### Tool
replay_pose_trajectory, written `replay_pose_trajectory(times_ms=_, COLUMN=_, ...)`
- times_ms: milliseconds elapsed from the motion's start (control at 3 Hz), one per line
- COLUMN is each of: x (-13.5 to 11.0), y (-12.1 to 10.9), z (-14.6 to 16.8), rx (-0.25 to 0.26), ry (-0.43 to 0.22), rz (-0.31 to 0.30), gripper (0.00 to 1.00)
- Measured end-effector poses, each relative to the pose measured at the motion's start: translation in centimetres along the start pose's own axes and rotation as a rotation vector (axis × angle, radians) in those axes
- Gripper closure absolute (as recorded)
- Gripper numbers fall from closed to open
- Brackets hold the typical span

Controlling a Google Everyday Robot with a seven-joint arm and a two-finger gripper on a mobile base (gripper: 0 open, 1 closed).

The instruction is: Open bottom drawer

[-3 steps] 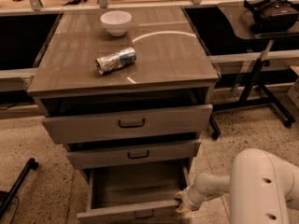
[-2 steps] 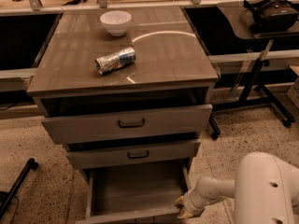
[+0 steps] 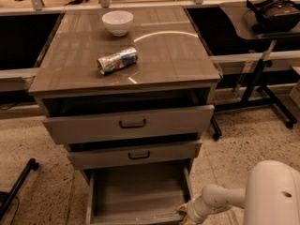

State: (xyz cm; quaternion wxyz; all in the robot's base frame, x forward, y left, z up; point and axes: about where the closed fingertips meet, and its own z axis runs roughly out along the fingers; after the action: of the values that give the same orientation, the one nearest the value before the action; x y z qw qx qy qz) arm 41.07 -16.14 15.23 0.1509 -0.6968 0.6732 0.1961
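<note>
The bottom drawer (image 3: 138, 193) of the grey-brown cabinet stands pulled far out, its empty tray open to view; its front panel and handle lie at or below the lower edge of the view. My gripper (image 3: 186, 213) sits at the drawer's front right corner, at the end of my white arm (image 3: 220, 198). Above the bottom drawer are the mid-sized drawer (image 3: 136, 154) and the tallest top drawer (image 3: 131, 123), both slightly ajar.
On the cabinet top lie a white bowl (image 3: 117, 21) and a crushed can (image 3: 117, 60). A rolling side table (image 3: 262, 55) with a black headset (image 3: 274, 11) stands right. A black stand leg (image 3: 16, 189) lies on the floor left.
The bottom drawer has slid further out toward the camera, and my gripper and arm have drawn back and down with it.
</note>
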Motion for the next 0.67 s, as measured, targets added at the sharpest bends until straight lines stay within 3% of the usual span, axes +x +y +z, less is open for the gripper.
replay_pose_trajectory(times_ms=333, x=-0.01, y=0.00, z=-0.01, rx=0.000, ry=0.000, rz=0.000, gripper=0.77)
replay_pose_trajectory(times_ms=667, x=-0.01, y=0.00, z=-0.01, rx=0.000, ry=0.000, rz=0.000, gripper=0.55)
